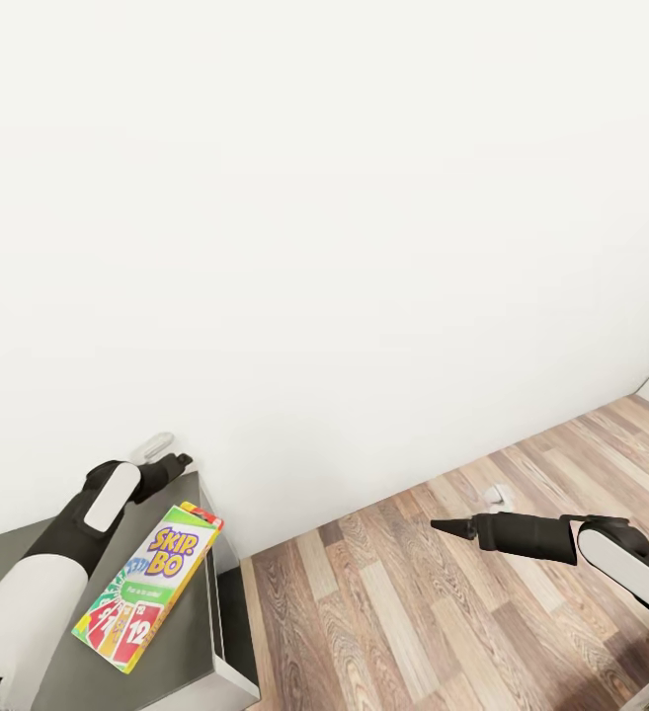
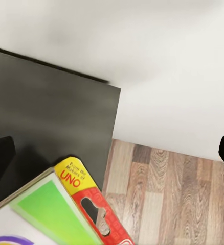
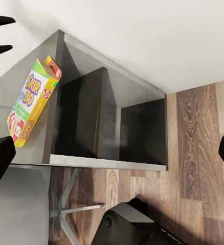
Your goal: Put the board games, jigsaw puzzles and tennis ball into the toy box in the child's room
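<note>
Head view: I see SKIP-BO box [image 1: 148, 585] lower left, flat on dark cabinet top [image 1: 181, 632]; left gripper [image 1: 174, 462] above it — grip state unclear. Right gripper [image 1: 454, 528] mid-right over wood floor [image 1: 383, 612], empty, opening unclear. Left wrist: box corner [image 2: 66, 214] bottom. Right wrist: box [image 3: 32, 99] left.

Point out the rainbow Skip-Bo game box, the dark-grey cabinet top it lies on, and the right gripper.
Rainbow Skip-Bo game box [image 1: 149, 585]: head view, middle of its printed face.
Dark-grey cabinet top [image 1: 8, 553]: head view, bare surface.
Right gripper [image 1: 443, 526]: head view, tip of its black fingers.
</note>
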Tool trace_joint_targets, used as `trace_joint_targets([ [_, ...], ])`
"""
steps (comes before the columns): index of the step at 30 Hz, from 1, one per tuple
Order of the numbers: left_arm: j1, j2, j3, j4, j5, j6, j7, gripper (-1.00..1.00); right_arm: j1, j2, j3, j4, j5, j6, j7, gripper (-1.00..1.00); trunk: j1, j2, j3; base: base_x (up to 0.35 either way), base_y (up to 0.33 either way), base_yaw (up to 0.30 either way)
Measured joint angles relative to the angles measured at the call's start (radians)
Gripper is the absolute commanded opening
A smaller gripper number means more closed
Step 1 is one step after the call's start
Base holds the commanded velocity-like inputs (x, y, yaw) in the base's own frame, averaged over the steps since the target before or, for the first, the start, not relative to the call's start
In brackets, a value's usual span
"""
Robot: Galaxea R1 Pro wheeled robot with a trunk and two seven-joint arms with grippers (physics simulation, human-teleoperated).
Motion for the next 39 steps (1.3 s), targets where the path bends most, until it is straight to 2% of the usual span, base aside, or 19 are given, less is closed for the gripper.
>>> trace_joint_targets([
  [4,-0.005,0.000,-0.001,0.018,-0.003,-0.002,0.000,1.00,0.000,0.000,0.000,0.000,0.000,0.000,0.000,1.00,0.000,0.000,0.000,0.000,0.000,0.000],
  [8,-0.017,0.000,-0.004,0.062,-0.020,-0.007,0.000,1.00,0.000,-0.001,0.001,-0.001,0.000,0.000,0.000,1.00,0.000,0.000,0.000,0.000,0.000,0.000],
  [17,-0.047,-0.008,-0.005,0.171,-0.100,-0.067,-0.005,1.00,0.000,-0.002,0.001,-0.002,0.000,0.000,0.000,1.00,0.000,0.000,0.000,0.000,0.000,0.000],
  [22,-0.059,-0.009,-0.006,0.218,-0.124,-0.098,-0.022,1.00,0.000,-0.004,0.001,-0.006,0.000,0.001,0.001,1.00,0.000,0.000,0.000,0.000,0.000,0.000],
  [39,-0.071,-0.008,-0.006,0.284,-0.148,-0.130,-0.060,1.00,0.001,-0.006,0.002,-0.022,0.000,0.001,0.001,1.00,0.000,0.000,0.000,0.000,0.000,0.000],
])
